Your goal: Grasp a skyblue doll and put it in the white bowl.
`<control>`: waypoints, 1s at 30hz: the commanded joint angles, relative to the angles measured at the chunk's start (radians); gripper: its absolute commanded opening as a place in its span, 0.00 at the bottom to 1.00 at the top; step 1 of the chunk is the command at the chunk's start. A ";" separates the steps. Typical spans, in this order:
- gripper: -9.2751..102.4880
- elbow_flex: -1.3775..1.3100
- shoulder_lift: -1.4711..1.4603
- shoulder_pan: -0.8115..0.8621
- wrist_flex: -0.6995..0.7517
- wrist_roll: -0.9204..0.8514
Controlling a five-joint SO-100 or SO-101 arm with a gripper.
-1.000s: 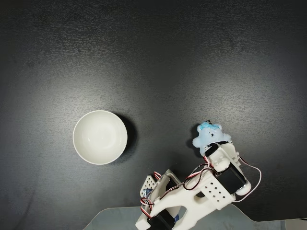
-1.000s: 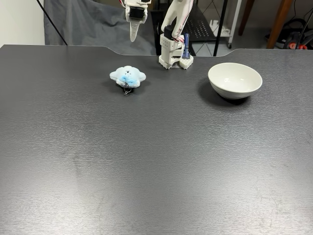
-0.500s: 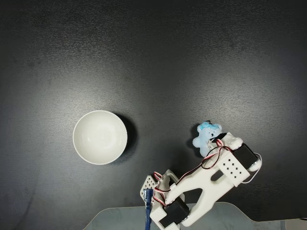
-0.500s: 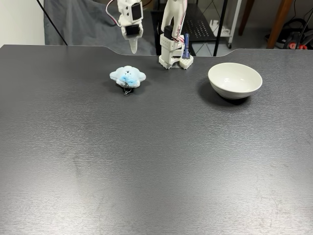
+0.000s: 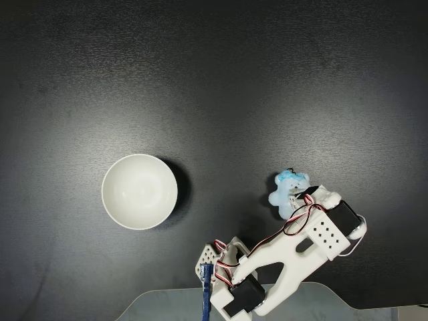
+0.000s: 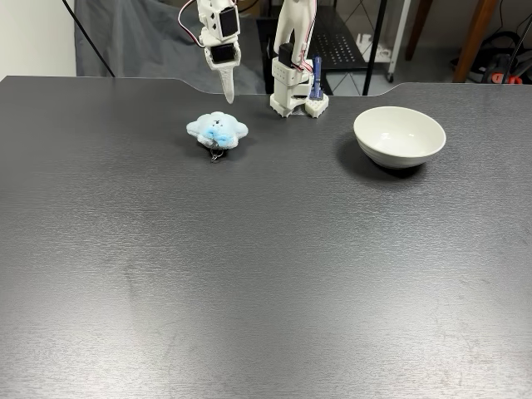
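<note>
Dark table (image 6: 266, 274) — doll (image 6: 217, 130) (gripper (image 6: 226, 90) perhaps above).

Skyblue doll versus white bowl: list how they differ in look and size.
The skyblue doll is fluffy and pale blue with a lumpy outline; the white bowl is smooth, glossy and evenly round. The doll is clearly smaller, narrower than the bowl in both fixed views. The doll lies low and flat on the table, while the bowl stands taller, open side up and empty. Both rest on the dark table, apart from each other.
</note>
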 commanded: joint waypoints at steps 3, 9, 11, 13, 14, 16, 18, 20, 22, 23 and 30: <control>0.55 -0.135 0.009 0.014 0.038 -0.008; 0.56 -0.184 -0.002 0.015 0.038 -0.009; 0.56 -0.184 -0.003 0.012 0.040 -0.014; 0.56 -0.181 -0.003 0.006 0.043 -0.048; 0.56 -0.176 -0.003 0.009 0.044 -0.074; 0.56 -0.170 -0.003 0.015 0.044 -0.137; 0.56 -0.170 -0.005 0.017 0.044 -0.186; 0.56 -0.170 -0.005 0.017 0.044 -0.204; 0.56 -0.167 -0.008 0.017 0.044 -0.206; 0.56 -0.167 -0.017 0.017 0.044 -0.206; 0.55 -0.167 -0.160 0.015 0.040 -0.195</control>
